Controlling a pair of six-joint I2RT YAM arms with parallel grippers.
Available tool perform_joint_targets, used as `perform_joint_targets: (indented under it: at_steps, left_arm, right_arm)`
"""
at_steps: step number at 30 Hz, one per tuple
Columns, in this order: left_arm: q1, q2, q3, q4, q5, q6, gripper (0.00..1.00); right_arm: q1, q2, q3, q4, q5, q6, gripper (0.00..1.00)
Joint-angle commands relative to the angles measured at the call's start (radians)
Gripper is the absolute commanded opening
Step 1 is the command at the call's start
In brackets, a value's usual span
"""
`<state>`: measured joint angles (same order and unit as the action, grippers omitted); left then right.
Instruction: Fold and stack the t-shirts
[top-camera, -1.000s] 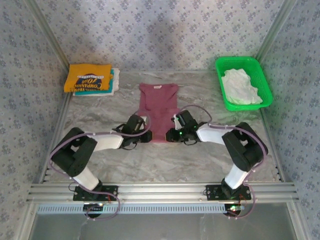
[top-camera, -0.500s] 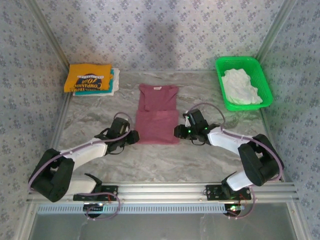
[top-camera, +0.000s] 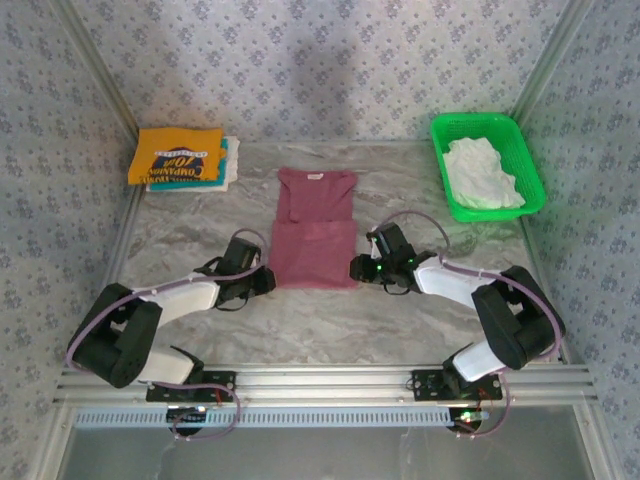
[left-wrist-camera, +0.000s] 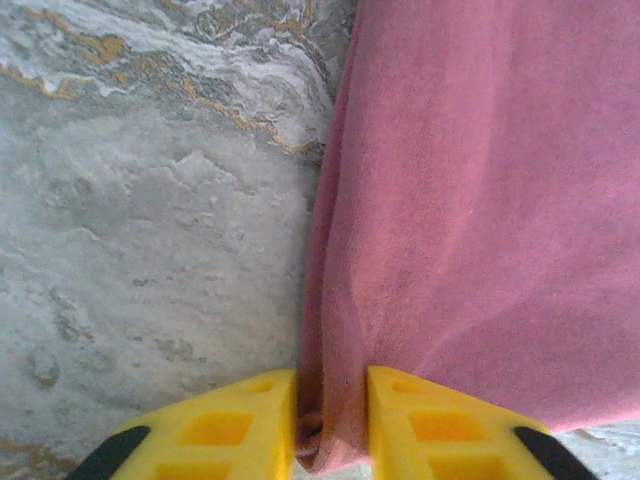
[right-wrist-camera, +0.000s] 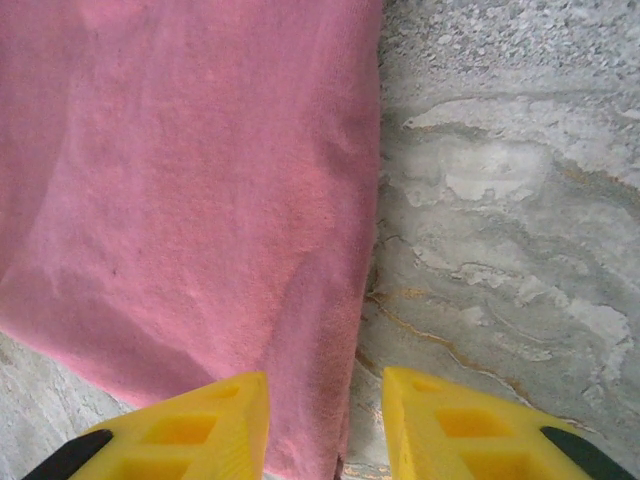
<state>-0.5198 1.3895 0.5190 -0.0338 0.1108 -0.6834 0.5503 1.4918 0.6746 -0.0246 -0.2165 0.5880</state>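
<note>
L gripper (left-wrist-camera: 332, 385), at the maroon t-shirt's (top-camera: 315, 235) 7 o'clock corner, has its jaws nearly closed and is closing on the cloth edge btwn them. R gripper (right-wrist-camera: 325, 385), at the 5 o'clock corner, stands part open, straddling the hem w/ bare table (top-camera: 300, 320) showing in the gap. Shirt lies flat mid-table; yellow-orange t-shirt (top-camera: 178, 155) tops a stack at 10 o'clock, white t-shirt (top-camera: 482, 175) in green basket (top-camera: 528, 150) at 2.
</note>
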Motion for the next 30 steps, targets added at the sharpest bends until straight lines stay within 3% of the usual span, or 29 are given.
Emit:
perform_joint_targets:
  at_steps: [1, 16, 27, 30]
  left_arm:
    - [-0.03, 0.057, 0.008, 0.029, 0.032, 0.019, 0.18]
    - [-0.041, 0.059, 0.017, 0.012, 0.009, 0.034, 0.03]
    - [-0.041, -0.037, 0.013, -0.046, -0.017, 0.024, 0.0]
    - [-0.052, -0.131, 0.001, -0.112, -0.026, 0.017, 0.0]
  right_arm:
    - [0.007, 0.012, -0.011, 0.008, -0.01, 0.013, 0.37]
    - [0.048, 0.105, 0.02, 0.025, -0.046, 0.033, 0.38]
    - [0.025, 0.032, 0.019, -0.024, -0.032, 0.023, 0.01]
    - [0.026, -0.039, -0.006, -0.064, -0.033, 0.019, 0.0]
